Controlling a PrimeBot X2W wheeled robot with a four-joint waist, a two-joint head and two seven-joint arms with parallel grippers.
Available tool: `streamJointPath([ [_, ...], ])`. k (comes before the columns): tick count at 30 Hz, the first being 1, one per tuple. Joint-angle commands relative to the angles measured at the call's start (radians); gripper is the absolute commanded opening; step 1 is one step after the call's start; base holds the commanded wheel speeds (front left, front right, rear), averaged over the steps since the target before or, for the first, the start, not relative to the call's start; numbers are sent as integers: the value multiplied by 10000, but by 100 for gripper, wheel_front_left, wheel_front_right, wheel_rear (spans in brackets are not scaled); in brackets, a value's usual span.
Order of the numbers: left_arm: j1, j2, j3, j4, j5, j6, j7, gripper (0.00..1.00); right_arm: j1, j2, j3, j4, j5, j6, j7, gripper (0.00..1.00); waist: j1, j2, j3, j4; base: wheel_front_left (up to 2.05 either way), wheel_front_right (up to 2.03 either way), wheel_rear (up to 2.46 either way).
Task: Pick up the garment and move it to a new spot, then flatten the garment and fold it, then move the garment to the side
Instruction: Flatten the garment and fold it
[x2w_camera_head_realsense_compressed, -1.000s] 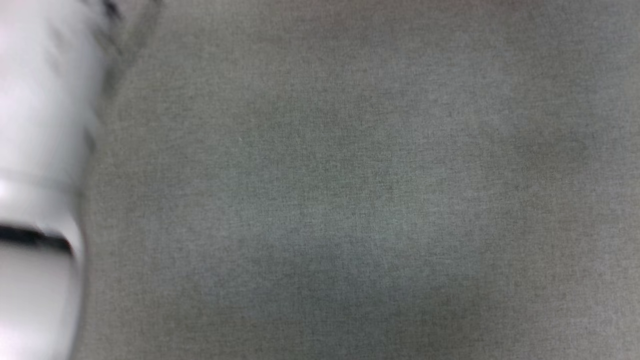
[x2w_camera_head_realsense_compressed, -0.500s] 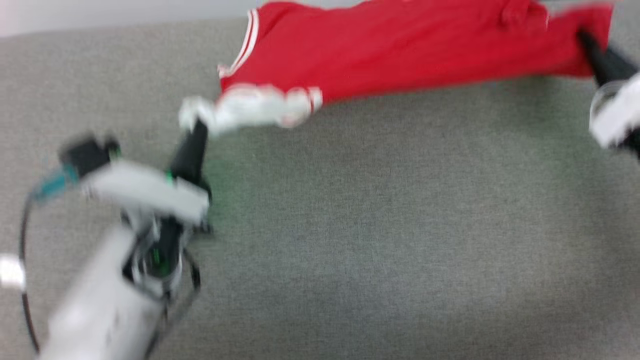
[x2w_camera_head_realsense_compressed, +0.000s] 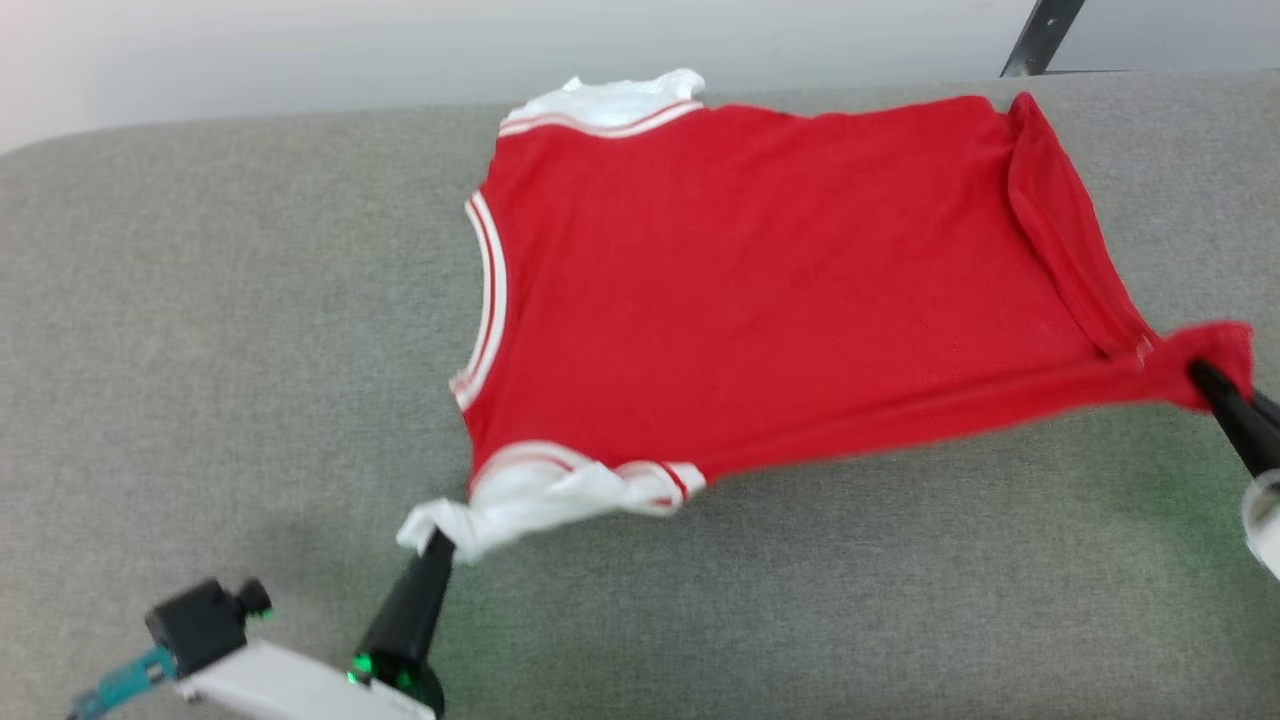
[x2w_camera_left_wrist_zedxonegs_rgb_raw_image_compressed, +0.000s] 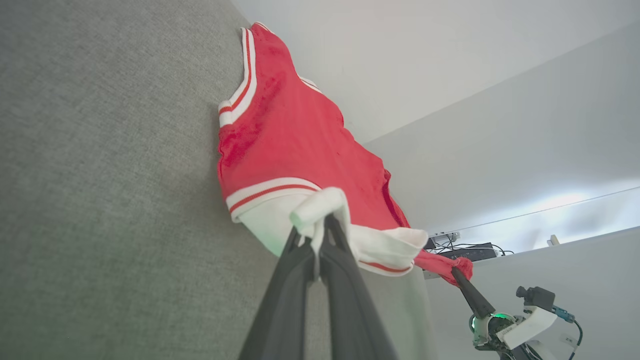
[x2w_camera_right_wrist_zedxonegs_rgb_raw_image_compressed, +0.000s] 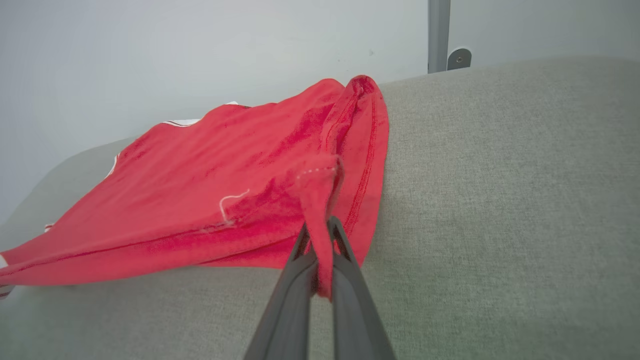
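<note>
Stretching the red jersey T-shirt (x2w_camera_head_realsense_compressed: 760, 300) between both arms, the robot is working through the flattening step. The left gripper (x2w_camera_head_realsense_compressed: 437, 548), at the lower left of the head view, is pinching the bunched white sleeve (x2w_camera_head_realsense_compressed: 540, 500), its fingers (x2w_camera_left_wrist_zedxonegs_rgb_raw_image_compressed: 350, 290) closed on the cloth. The right gripper (x2w_camera_head_realsense_compressed: 1203, 378), at the right edge, is clamping a red hem corner (x2w_camera_head_realsense_compressed: 1215, 350) the same way. The shirt is lying across the upper middle of the grey fabric-covered desk (x2w_camera_head_realsense_compressed: 200, 300), plain red side up. Its far side is resting on the surface and its near edge is being pulled taut between the two grips. Relocation looks about done, and folding is not yet begun. The next move calls for lowering both held corners together under even tension, so the near edge settles without wrinkles. The rolled hem (x2w_camera_head_realsense_compressed: 1060, 240) at the upper right probably needs smoothing before any fold.
</note>
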Motion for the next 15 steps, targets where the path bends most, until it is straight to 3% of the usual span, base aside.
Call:
streamJointPath([
  [1, 231, 101, 37, -199, 33, 122, -66, 0, 336, -161, -245, -91, -110, -19, -32, 0, 0, 0, -4, -27, 0, 0, 0],
  [9, 1528, 686, -52, -2089, 418, 856, -95, 0, 2729, -246, -2178, -1691, -731, -19, 535, 0, 0, 0, 176, -44, 0, 0, 0],
  [15, 819, 553, 74, -2061, 665, 1140, -59, 0, 3331, 675, -3583, -2520, -1533, -19, 1446, 0, 0, 0, 341, -89, 0, 0, 0],
])
